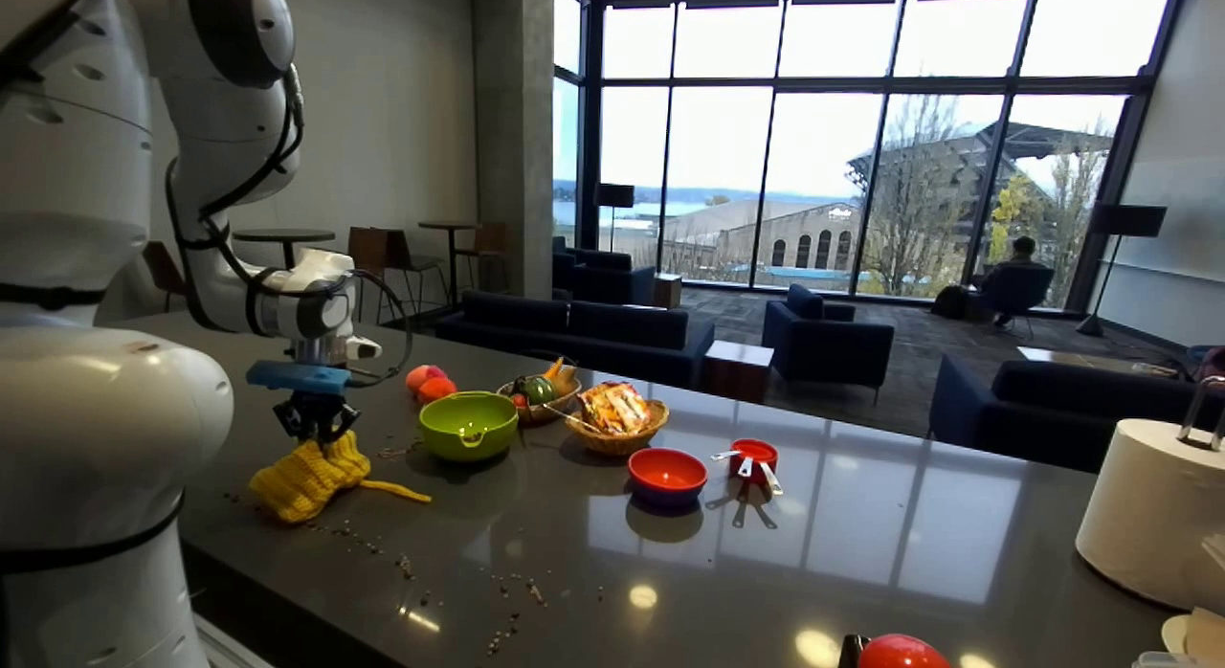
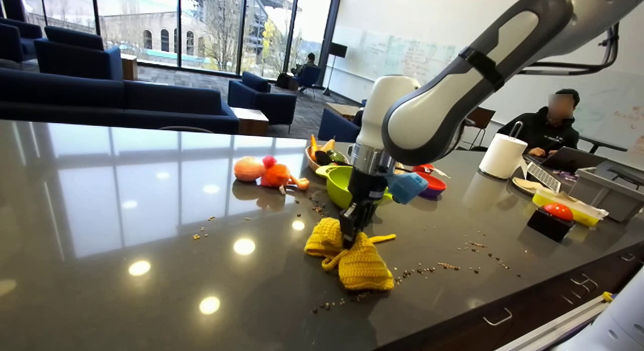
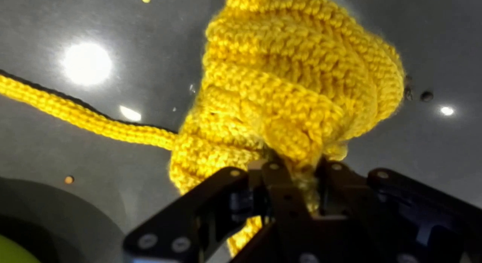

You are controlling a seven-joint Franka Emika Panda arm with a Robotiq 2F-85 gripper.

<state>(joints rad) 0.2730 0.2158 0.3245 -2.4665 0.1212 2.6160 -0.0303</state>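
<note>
A gripper (image 2: 348,241) pinches a yellow crocheted piece (image 2: 364,264) midway; in an exterior view its length slants down-right, cord (image 2: 383,238) pointing right.

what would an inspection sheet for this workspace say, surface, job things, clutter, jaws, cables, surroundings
Surface: dark, glossy countertop, with small seed-like bits scattered on it
Job's things: yellow knitted piece, bunched up, with a yellow cord trailing to one side
Clutter: green bowl, red-lined bowl, red measuring cups, wicker basket holding wrapped packets, paper towel roll, red-domed button
Jaws: closed on the yellow knitted piece
Cables: black cable running along the robot arm
Surroundings: a person at a laptop, dark sofa, tall windows
</note>
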